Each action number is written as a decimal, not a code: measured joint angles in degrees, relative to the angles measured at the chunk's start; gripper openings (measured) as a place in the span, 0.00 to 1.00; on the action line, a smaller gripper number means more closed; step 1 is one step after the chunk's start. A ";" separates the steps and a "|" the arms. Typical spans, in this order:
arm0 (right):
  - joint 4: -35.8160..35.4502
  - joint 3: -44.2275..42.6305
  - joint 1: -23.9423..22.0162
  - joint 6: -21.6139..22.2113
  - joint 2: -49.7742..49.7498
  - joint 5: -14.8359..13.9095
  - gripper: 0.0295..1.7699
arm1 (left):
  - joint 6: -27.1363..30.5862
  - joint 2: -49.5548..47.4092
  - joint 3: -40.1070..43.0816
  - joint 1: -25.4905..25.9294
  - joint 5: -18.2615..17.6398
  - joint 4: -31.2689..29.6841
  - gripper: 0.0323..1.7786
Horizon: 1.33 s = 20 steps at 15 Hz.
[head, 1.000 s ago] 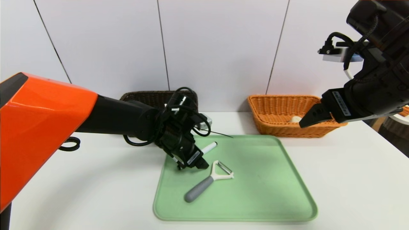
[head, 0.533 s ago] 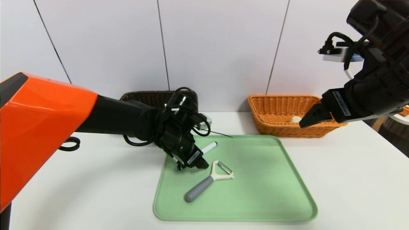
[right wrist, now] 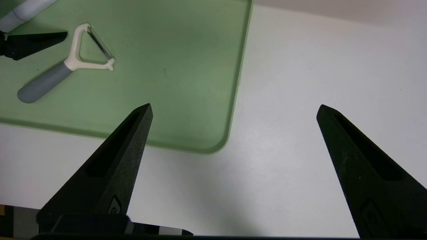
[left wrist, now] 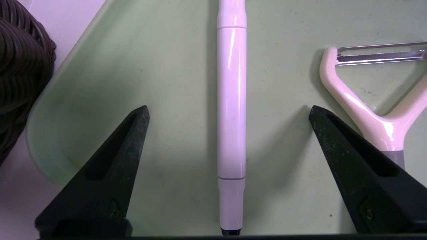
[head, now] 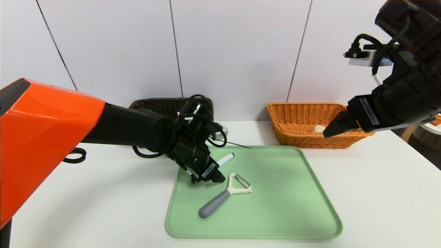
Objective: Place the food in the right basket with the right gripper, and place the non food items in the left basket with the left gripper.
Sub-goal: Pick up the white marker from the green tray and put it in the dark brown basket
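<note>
A white marker pen [head: 225,159] [left wrist: 232,100] lies on the green tray [head: 282,206], and my left gripper [head: 206,179] [left wrist: 228,109] stands open low over it, one finger on each side, not touching. A grey-handled white peeler [head: 224,196] [left wrist: 363,106] [right wrist: 66,70] lies just beside it on the tray. The cream food bun [head: 318,128] sits in the orange-tan right basket [head: 303,113]. My right gripper [head: 327,132] [right wrist: 234,106] hangs open and empty, raised in front of that basket. The dark brown left basket [head: 155,103] [left wrist: 20,76] stands behind my left arm.
The tray [right wrist: 183,50] fills the middle of the white table [head: 379,193]. My orange left arm [head: 44,137] reaches across the table's left side. A black cable loop [head: 74,155] lies at the left. A white wall stands close behind both baskets.
</note>
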 joint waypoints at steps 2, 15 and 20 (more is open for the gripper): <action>0.00 0.00 0.00 -0.04 0.00 0.00 0.96 | 0.00 0.02 0.02 -0.04 -0.01 0.02 0.84; -1.46 -0.35 0.33 -0.04 0.26 -0.09 0.96 | -0.09 0.33 -0.17 0.20 0.02 -0.09 0.07; -1.60 -0.30 0.41 0.09 0.61 -0.11 0.96 | -0.22 -0.99 -0.30 -0.48 -0.44 0.05 0.07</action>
